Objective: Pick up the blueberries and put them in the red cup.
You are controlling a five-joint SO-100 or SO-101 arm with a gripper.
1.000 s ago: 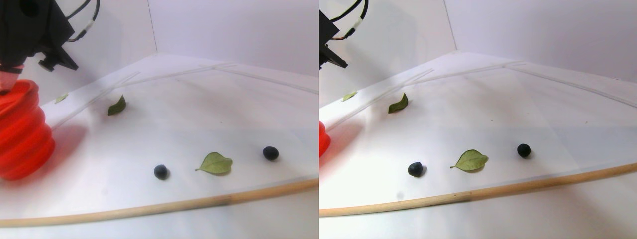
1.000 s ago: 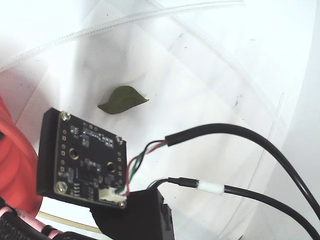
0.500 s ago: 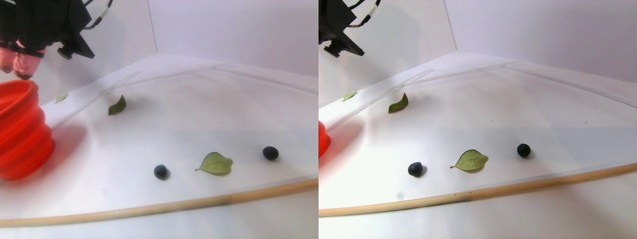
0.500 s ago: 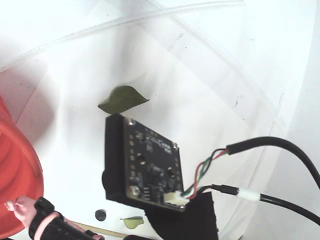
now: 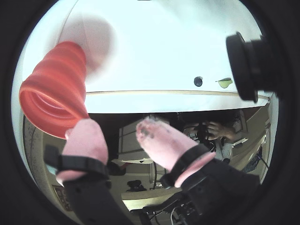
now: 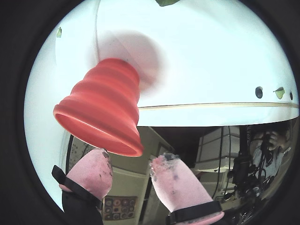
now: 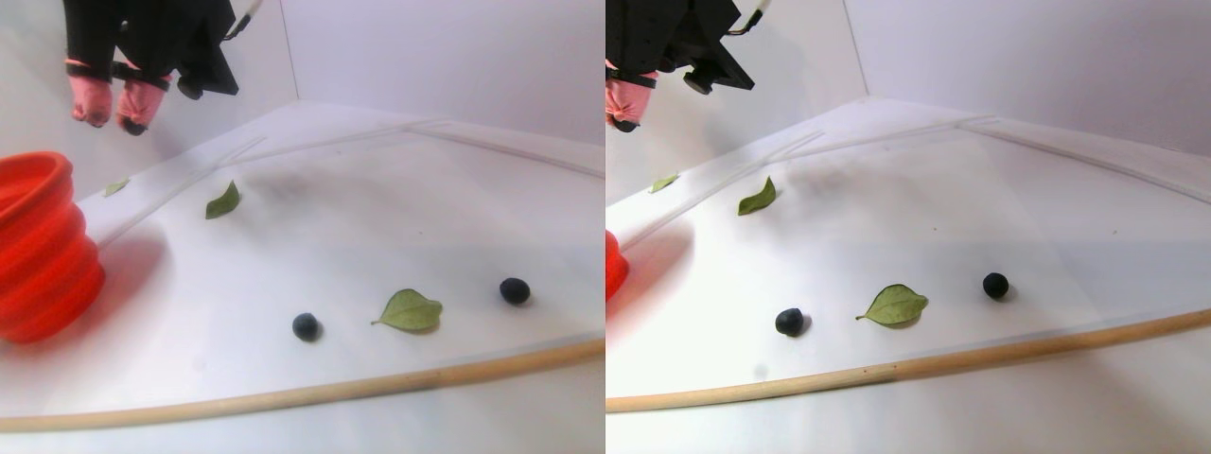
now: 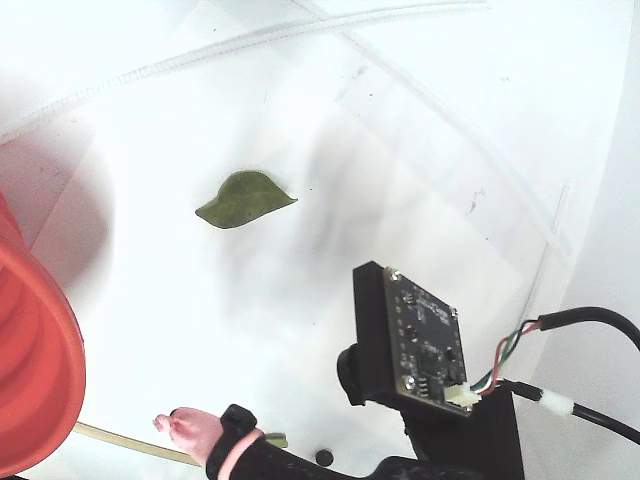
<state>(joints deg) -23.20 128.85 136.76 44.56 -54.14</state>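
Red cup (image 7: 38,251) half out of frame

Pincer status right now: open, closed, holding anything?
Pincer: open and empty, pink fingertips apart, raised in the air beside the red cup.

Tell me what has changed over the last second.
The gripper has lifted out of the red cup and swung to the right in the stereo pair view. It now hangs above the table with its jaws apart and nothing between them. The cup, the two blueberries and the leaves lie where they were.
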